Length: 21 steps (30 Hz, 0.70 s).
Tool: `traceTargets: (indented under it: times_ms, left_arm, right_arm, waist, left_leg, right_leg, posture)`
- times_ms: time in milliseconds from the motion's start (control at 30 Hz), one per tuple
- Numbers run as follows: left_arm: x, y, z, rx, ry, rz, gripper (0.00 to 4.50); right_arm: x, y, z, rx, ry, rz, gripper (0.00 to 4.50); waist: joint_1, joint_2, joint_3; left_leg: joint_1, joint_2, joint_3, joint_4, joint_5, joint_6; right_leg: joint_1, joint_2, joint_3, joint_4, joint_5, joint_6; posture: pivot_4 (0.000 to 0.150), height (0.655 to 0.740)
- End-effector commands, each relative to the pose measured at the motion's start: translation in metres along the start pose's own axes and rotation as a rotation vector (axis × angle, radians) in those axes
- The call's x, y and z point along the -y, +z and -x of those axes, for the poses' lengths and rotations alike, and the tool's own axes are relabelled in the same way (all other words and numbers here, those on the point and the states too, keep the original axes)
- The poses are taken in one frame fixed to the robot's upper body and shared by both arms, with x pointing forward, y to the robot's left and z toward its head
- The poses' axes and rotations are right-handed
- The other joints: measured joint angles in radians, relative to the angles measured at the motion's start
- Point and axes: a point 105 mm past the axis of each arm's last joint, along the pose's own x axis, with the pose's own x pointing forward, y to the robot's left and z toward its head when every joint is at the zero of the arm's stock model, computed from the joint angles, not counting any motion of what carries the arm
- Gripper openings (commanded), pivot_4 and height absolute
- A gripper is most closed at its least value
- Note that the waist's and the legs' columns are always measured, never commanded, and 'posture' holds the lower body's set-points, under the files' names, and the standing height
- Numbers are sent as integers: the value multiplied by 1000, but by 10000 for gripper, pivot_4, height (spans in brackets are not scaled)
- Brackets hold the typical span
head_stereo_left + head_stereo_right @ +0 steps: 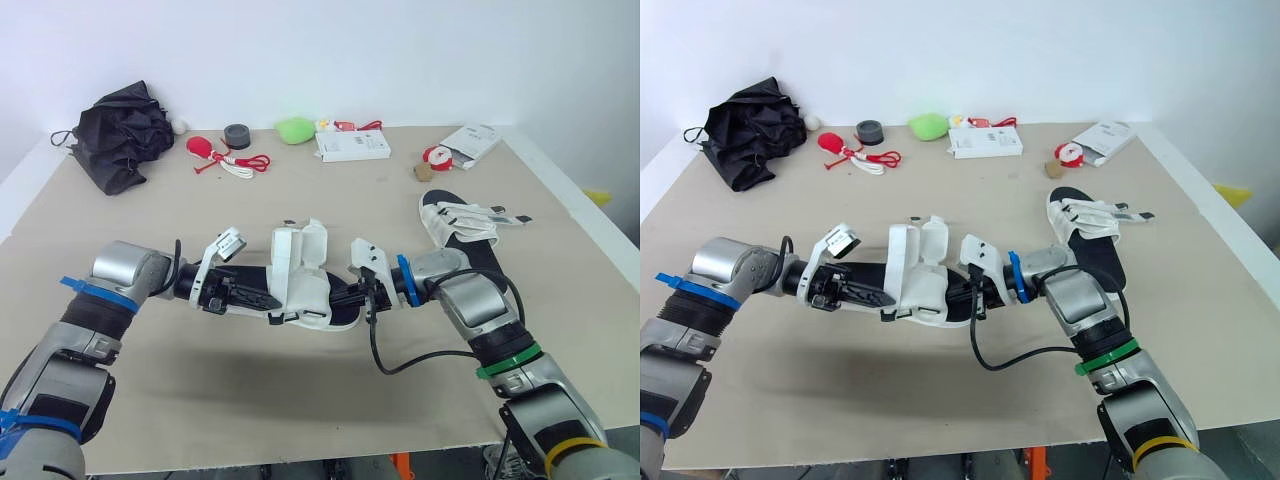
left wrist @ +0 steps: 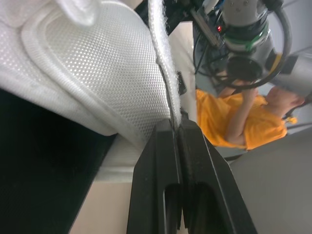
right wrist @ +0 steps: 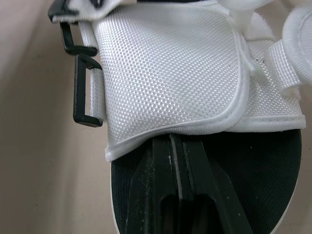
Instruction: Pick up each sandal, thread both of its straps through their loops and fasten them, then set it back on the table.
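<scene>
A white-strapped sandal with a black footbed (image 1: pixel 300 280) hangs just above the middle of the table, held between both grippers. My left gripper (image 1: pixel 262 298) is shut on the thin edge of one white strap (image 2: pixel 163 68); the strap runs down between the fingertips (image 2: pixel 165 134). My right gripper (image 1: pixel 345 295) is shut on the sandal's other end, its tips tucked under the white mesh flap (image 3: pixel 165 68). Two black plastic loops (image 3: pixel 87 97) stand empty beside that flap. The second sandal (image 1: pixel 465 235) lies flat at the right, its straps loose.
Along the table's far edge lie a black folded umbrella (image 1: pixel 120 130), red-and-white cords (image 1: pixel 228 158), a grey tape roll (image 1: pixel 237 135), a green object (image 1: pixel 295 128), a white box (image 1: pixel 352 145) and a packet (image 1: pixel 468 143). A person in orange (image 2: pixel 234 122) is beyond the table.
</scene>
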Motion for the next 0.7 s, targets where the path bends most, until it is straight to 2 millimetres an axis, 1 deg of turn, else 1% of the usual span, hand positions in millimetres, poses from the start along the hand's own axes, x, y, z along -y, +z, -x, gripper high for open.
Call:
traceTargets:
  times_ms: [33, 100, 267, 400, 533, 700]
  left_arm:
    - [1, 4, -5, 5, 6, -60, 185]
    - [2, 11, -7, 37, 6, -66, 185]
    - [13, 20, -9, 76, -43, -39, 185]
    - [15, 23, -8, 89, -47, -43, 185]
    - [13, 21, -6, 86, -18, -102, 185]
    - [16, 34, -5, 136, 8, -243, 185]
  right_arm:
    - [-3, -16, -3, -48, -1, -48, 0]
    - [-3, -16, -3, -47, 1, -48, 0]
    - [-2, -15, -3, -48, -1, -46, 0]
    - [-1, -14, -3, -45, -1, -48, 0]
    - [-1, -15, -3, -45, -2, -50, 0]
    - [0, -16, -2, -46, -4, -52, 0]
  waist:
    - [0, 0, 0]
    - [0, 0, 0]
    - [-1, 0, 0]
    - [-1, 0, 0]
    - [-1, 0, 0]
    - [-1, 0, 0]
  left_leg:
    - [0, 0, 0, 0, 0, 0]
    - [0, 0, 0, 0, 0, 0]
    - [0, 0, 0, 1, 0, 0]
    - [0, 0, 0, 1, 0, 0]
    - [0, 0, 0, 1, 0, 0]
    - [0, 0, 0, 1, 0, 0]
  right_leg:
    - [0, 0, 0, 0, 0, 0]
    - [0, 0, 0, 0, 0, 0]
    - [0, 0, 0, 0, 0, 1]
    - [0, 0, 0, 0, 0, 1]
    - [0, 0, 0, 0, 0, 1]
    - [0, 0, 0, 1, 0, 1]
  posture:
    - [1500, 7400]
    - [1500, 7400]
    - [1500, 7400]
    - [1500, 7400]
    - [1500, 7400]
    - [1500, 7400]
